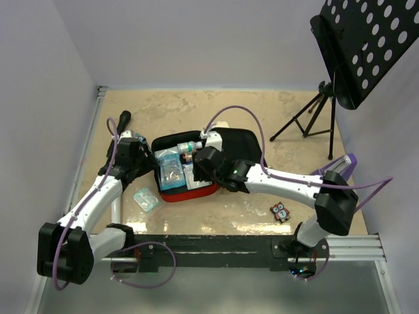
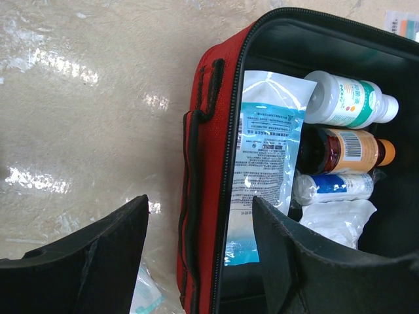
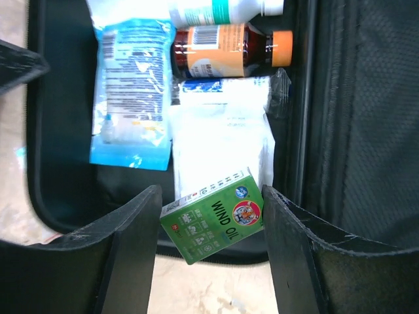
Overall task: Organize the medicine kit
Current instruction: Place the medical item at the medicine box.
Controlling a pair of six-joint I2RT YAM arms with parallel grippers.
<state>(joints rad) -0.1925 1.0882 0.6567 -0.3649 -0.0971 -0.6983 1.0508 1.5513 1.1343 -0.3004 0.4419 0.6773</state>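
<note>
Table [image 1: 196, 111] first: the medicine kit [image 1: 188, 195] sits open around its middle, slightly left of centre. Red walls, black lining, lid [image 1: 243, 145] lying open to the right. The base is mostly packed.

Our left gripper [image 2: 200, 203] is released, jaws wide and straddling the kit's left wall. One jaw is outside over the table, the other inside above the blue-and-white sachet pack [image 2: 265, 163]. We see no contact with the wall.

Our right gripper [image 3: 211, 199] is clenched on the green WIND OIL box [image 3: 213, 221]. The box is tilted and hangs over the near end of the base, just above the white gauze pack [image 3: 219, 140].

Toward the far end, lying side by side:
- white bottle [image 2: 344, 101], green label
- brown bottle [image 2: 347, 150], orange cap
- wrapped bandage roll [image 2: 334, 186]

Step in hand, as we read it: seat the box in the kit.
- Level the box first.
- Bring it down inside the near wall, not onto it. Bare lining shows there, next to the gauze.
- Let go only once it sits low.
- The left gripper could pinch the wall so the soft case doesn't slide.

A small clear packet [image 1: 145, 198] lies on the table just near-left of the kit. It's likely next.
</note>
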